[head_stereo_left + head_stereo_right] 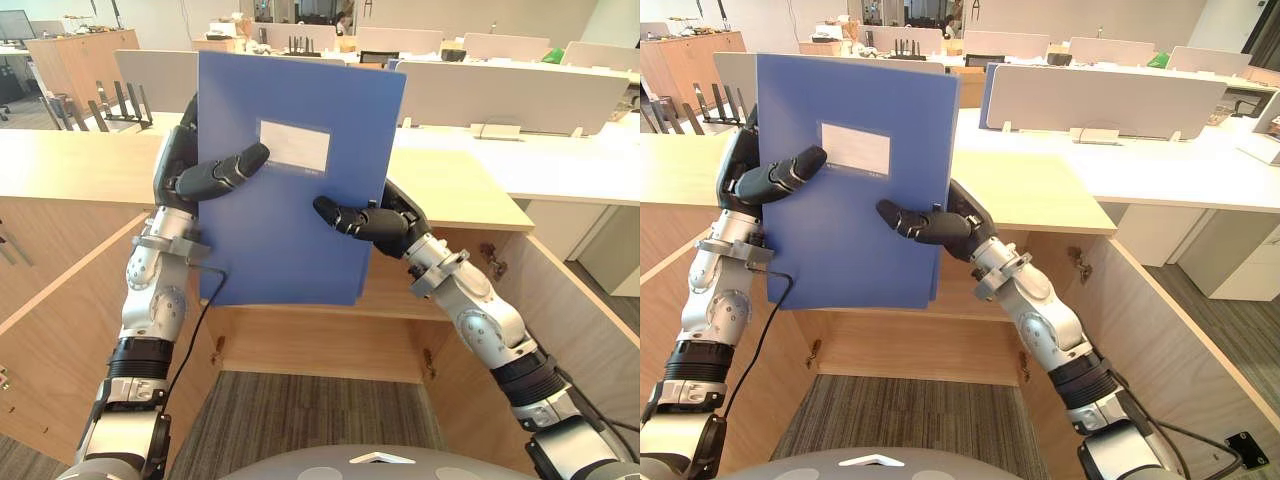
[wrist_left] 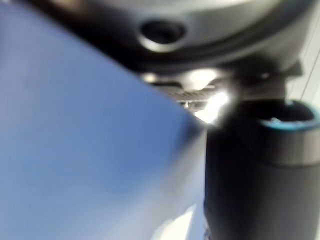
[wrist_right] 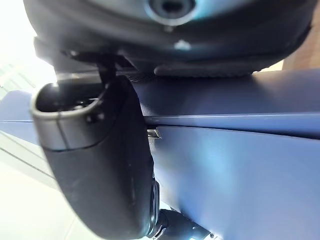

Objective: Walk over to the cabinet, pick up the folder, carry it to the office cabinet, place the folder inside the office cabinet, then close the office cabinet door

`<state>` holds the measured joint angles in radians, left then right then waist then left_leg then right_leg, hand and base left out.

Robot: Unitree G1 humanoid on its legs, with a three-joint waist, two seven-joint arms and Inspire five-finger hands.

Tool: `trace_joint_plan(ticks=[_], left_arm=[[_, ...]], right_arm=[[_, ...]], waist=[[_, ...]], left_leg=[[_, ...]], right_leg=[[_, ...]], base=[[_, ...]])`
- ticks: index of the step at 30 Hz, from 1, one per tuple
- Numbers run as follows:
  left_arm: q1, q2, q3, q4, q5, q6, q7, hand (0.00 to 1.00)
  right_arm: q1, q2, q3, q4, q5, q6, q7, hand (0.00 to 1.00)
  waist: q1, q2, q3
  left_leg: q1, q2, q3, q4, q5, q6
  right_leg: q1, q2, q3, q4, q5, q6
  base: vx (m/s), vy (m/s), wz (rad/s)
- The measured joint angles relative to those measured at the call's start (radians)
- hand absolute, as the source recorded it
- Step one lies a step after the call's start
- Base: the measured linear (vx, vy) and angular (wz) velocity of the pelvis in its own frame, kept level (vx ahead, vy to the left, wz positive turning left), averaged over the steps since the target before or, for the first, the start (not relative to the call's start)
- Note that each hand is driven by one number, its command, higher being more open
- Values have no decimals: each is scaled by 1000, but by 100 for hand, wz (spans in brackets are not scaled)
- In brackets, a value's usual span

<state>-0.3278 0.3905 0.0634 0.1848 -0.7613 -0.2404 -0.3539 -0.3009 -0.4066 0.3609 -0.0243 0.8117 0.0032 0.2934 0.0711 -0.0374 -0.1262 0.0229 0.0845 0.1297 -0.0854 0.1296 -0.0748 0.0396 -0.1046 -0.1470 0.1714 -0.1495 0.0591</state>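
Blue and flat, the folder (image 1: 290,250) stands upright in the air, in front of the robot and above the open office cabinet (image 1: 320,345). A white label (image 1: 294,144) sits on its front. The left robot hand (image 1: 205,178) grips the folder's left edge, with its thumb pressed on the front and its fingers round the back. The right robot hand (image 1: 375,222) grips the right edge lower down in the same way, thumb on the front and fingers behind. So both robot hands are closed on the folder, and nothing else touches it. The folder hides part of the wooden counter (image 1: 460,190) that is the cabinet's top. Below it the cabinet is open, with the left door (image 1: 60,330) out on one side and the right door (image 1: 590,330) out on the other. I think the carrying step is about done and the putting-in step comes next. For that, the robot hands need to bring the folder down below the counter's edge and push it into the cabinet, clear of both doors. Closing the door comes after that.
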Motion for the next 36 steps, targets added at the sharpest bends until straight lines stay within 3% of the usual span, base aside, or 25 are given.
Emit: trace_joint_plan(ticks=[7,14,22,30,36], left_arm=[[18,-30,57,73,-15,13,106,100],[72,-107,270,79,-56,0,251,100],[173,-200,449,43,-66,-21,359,100],[297,-240,583,25,-67,-39,405,100],[405,-306,622,-39,-93,-49,405,100]], right_arm=[[0,82,84,183,39,-10,-14,0],[1,117,205,213,39,-9,-18,0],[4,146,214,222,54,-9,27,0],[68,182,189,204,62,-9,54,0],[166,220,-4,159,148,-16,76,0]], waist=[[7,15,23],[13,28,36],[11,39,46],[14,39,71],[26,29,88]], left_leg=[[2,15,-9,0,-4,-4],[3,16,-7,1,-10,-14],[5,15,-21,1,-17,-15],[19,15,-26,1,-30,-13],[13,12,-35,21,-45,-15]], right_leg=[[29,10,-16,-43,15,-1],[42,19,-18,-56,17,-3],[57,20,-32,-68,14,-7],[72,19,-43,-69,1,-10],[85,15,-53,-72,-5,-6]], base=[[4,-7,4],[52,-17,0],[7,-7,4],[-7,-6,3],[33,-13,5]])
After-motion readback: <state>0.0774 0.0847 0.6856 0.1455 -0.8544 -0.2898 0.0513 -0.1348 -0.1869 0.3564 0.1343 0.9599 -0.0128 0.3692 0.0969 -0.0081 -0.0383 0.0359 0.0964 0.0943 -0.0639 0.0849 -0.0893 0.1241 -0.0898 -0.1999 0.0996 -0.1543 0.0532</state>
